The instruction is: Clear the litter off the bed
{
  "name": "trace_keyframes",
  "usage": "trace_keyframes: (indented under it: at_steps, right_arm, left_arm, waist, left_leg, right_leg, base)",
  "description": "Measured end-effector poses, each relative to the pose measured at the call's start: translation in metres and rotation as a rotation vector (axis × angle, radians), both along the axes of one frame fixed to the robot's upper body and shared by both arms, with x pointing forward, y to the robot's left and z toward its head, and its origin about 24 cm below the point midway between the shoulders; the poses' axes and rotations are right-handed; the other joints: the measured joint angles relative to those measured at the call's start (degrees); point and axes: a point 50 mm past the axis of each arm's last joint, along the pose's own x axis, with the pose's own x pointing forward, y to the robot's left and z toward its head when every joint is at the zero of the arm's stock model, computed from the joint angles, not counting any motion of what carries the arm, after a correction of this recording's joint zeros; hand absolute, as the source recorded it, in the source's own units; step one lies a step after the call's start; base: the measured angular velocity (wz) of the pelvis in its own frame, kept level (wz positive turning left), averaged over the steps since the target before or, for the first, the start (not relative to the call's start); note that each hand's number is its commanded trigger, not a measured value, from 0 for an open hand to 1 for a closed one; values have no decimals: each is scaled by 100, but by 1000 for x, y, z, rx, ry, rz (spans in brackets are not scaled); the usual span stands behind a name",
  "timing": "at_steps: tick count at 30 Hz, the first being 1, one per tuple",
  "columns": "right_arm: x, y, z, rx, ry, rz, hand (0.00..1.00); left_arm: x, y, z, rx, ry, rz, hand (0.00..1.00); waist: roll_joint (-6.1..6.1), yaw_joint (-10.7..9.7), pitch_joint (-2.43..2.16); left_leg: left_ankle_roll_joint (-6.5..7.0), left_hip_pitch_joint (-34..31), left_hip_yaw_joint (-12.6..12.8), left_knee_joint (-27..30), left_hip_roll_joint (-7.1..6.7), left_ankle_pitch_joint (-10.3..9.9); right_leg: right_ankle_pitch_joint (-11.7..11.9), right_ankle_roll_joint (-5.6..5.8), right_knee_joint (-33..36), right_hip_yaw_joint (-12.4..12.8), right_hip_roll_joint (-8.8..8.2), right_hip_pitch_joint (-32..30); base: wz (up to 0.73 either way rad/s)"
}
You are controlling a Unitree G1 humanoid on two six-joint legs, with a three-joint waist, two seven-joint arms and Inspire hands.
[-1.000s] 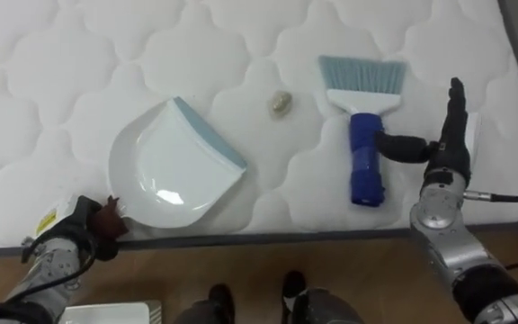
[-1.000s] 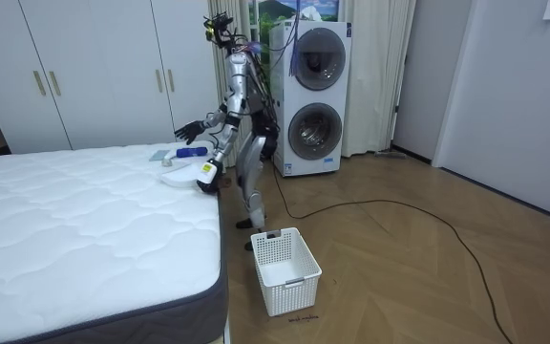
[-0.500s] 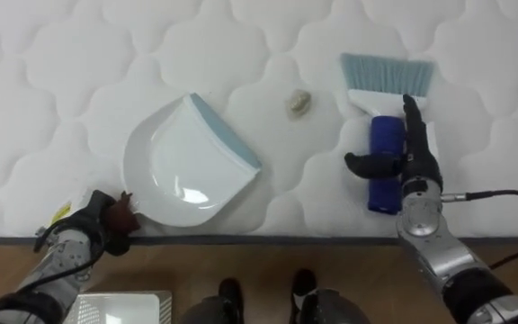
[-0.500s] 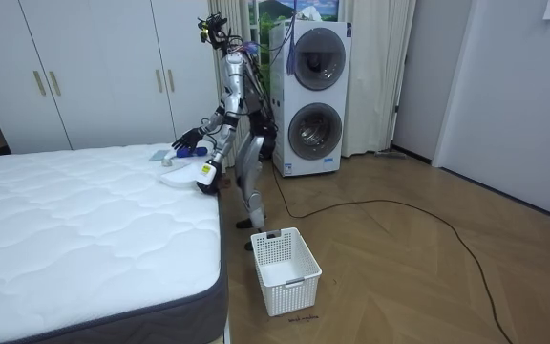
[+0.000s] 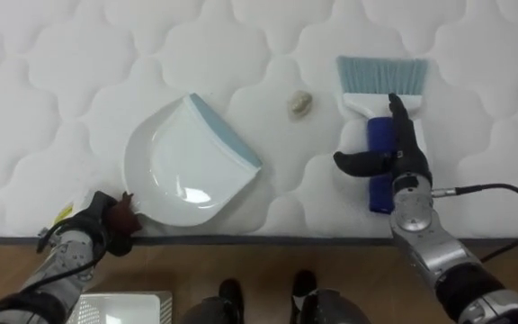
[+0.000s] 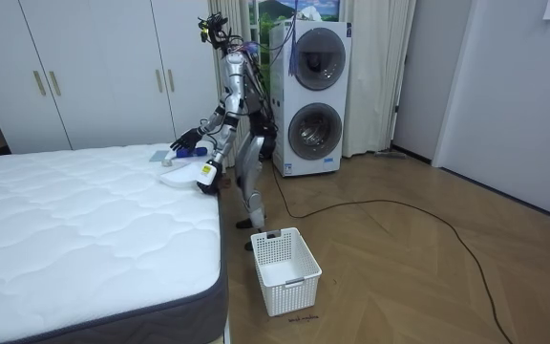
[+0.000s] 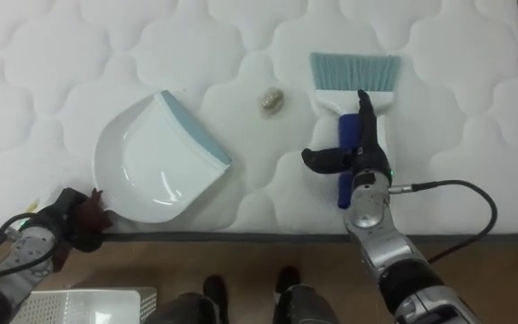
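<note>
Right robot hand (image 5: 401, 167) released over brush (image 5: 380, 74); left robot hand (image 5: 104, 226) grasping dustpan (image 5: 183, 162); crumb (image 5: 300, 103) outside it.

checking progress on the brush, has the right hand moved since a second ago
Yes. The right hand moved left, from beside the brush to over its blue handle.

Right robot hand (image 5: 401, 169) now over the brush (image 5: 380, 74), formerly beside it.

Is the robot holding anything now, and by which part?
The left hand grips the dustpan at its rear edge; the right hand, open, lies over the brush handle.
</note>
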Motion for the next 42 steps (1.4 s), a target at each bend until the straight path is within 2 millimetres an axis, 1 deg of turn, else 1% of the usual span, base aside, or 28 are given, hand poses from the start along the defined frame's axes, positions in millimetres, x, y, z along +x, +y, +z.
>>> trace_keyframes:
  at_steps: [4, 9, 15, 20, 29, 36, 42]
  right_arm:
    - [0, -2, -1, -11, 4, -12, 0]
    - [1, -5, -3, -36, 13, -35, 0]
    - [-1, -7, -5, -110, 22, -26, 0]
    - [-3, -9, -8, -116, 40, -29, 0]
    - [-5, -12, -12, -116, 63, -24, 0]
    - [-11, -17, -22, -147, 132, -20, 0]
    - [-15, -19, -27, -179, 157, -8, 0]
  left_arm:
    - [2, -1, 1, 0, -7, -5, 100]
    - [3, -3, 2, 3, -12, -14, 100]
    - [4, -4, 2, 4, -14, -21, 100]
    - [4, -5, 2, 6, -12, -21, 100]
    - [4, -5, 2, 8, -8, -18, 100]
    - [4, -6, 1, 16, 4, -18, 100]
    - [1, -7, -2, 18, 19, -9, 100]
  waist:
    - [39, 5, 25]
    - [44, 22, 26]
    - [44, 6, 26]
    - [43, 8, 25]
    - [45, -11, 17]
    - [50, -45, 6]
    - [88, -59, -26]
  left_leg:
    - [0, -22, -2, -44, 0, -1]
    - [3, -35, 20, -93, -2, 2]
    - [9, -32, 17, -59, -5, 7]
    - [9, -16, 8, -21, -1, 7]
    - [9, -15, -5, 7, 8, 6]
    - [10, -11, -11, 39, 8, 7]
    - [12, 19, -7, 8, 7, 8]
  right_leg:
    - [-1, 1, -8, -12, -3, -15]
    - [-14, -5, -15, -18, -8, -50]
    - [-18, -2, -22, -52, -21, -27]
    - [-19, 2, -19, -62, -20, 6]
    - [-17, 0, -15, -84, -16, 35]
    - [-18, 2, -7, -135, -28, 80]
    - [-18, 1, -19, -143, -29, 100]
  base:
    - [0]
    - [0]
    - [0]
    - [0]
    - [0]
    - [3]
    - [0]
